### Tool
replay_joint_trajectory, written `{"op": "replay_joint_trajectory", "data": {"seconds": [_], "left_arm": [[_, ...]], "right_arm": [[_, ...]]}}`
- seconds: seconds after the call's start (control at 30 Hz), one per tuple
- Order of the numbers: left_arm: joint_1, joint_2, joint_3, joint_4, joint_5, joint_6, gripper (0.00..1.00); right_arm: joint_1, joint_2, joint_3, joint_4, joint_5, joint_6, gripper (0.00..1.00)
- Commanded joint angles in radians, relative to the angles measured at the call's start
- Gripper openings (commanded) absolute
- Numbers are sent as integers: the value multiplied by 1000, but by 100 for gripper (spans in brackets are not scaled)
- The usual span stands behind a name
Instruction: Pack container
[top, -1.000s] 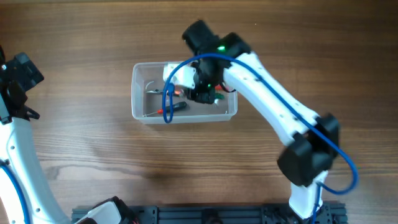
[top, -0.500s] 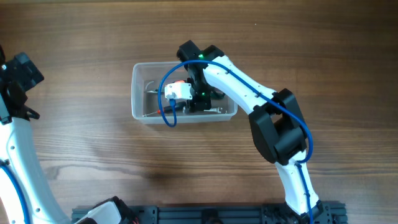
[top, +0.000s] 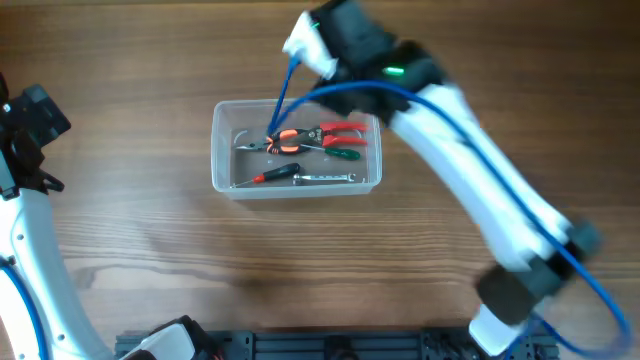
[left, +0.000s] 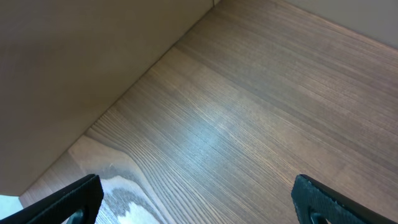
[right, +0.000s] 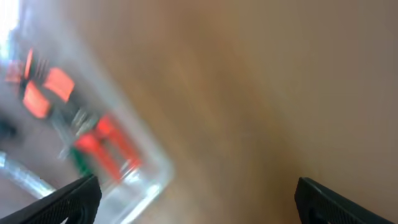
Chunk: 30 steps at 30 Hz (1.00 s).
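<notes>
The container (top: 216, 160) is a clear shallow tub in the middle of the wooden table. Inside it lie red-handled pliers (top: 338, 129), orange-handled cutters (top: 286, 140), a green-handled screwdriver (top: 346, 153), a black and red screwdriver (top: 272, 174) and a silver tool (top: 326, 178). My right gripper (right: 199, 202) is wide open and empty, raised above the tub's far right corner (right: 158, 177), which looks blurred in the right wrist view. At the table's far left edge my left gripper (left: 199, 200) stands open over bare wood, far from the tub.
The right arm (top: 470, 160) reaches diagonally from the front right across to the tub's far side, and its blue cable (top: 282, 95) hangs over the tub. The left arm (top: 30, 230) runs along the left edge. A black rail (top: 330, 345) lines the front edge.
My right gripper has opened and risen out of the tub toward its far side, which leaves the pliers and cutters lying uncovered inside. The left arm has not moved.
</notes>
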<state>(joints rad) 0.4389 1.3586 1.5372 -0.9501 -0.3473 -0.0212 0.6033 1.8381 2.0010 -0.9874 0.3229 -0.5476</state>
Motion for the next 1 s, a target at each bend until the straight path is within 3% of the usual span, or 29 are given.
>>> {"op": "replay_joint_trajectory", "data": {"seconds": [0.0, 0.2, 0.3, 0.37, 0.43, 0.63, 0.73, 0.8, 0.97], "left_arm": [[6, 5, -1, 0, -9, -13, 100], [6, 5, -1, 0, -9, -13, 100], [6, 5, -1, 0, -10, -13, 100], [6, 5, -1, 0, -9, -13, 100], [6, 5, -1, 0, -9, -13, 100], [6, 5, -1, 0, -9, -13, 100], [6, 5, -1, 0, -9, -13, 100], [6, 5, -1, 0, -9, -13, 100], [6, 5, -1, 0, -9, -13, 100]], "right_arm": [[-40, -160, 23, 9, 35, 84, 100], [-44, -277, 22, -23, -108, 87, 100], [-44, -279, 22, -130, -150, 101, 100], [-44, -285, 22, -157, -180, 332, 100], [-49, -302, 23, -125, -145, 428, 100], [-75, -459, 22, -89, -26, 328, 100], [-85, -578, 19, -170, -27, 378, 100], [-123, -645, 14, -214, -40, 438, 100], [-412, -803, -111, -192, -240, 442, 100]]}}
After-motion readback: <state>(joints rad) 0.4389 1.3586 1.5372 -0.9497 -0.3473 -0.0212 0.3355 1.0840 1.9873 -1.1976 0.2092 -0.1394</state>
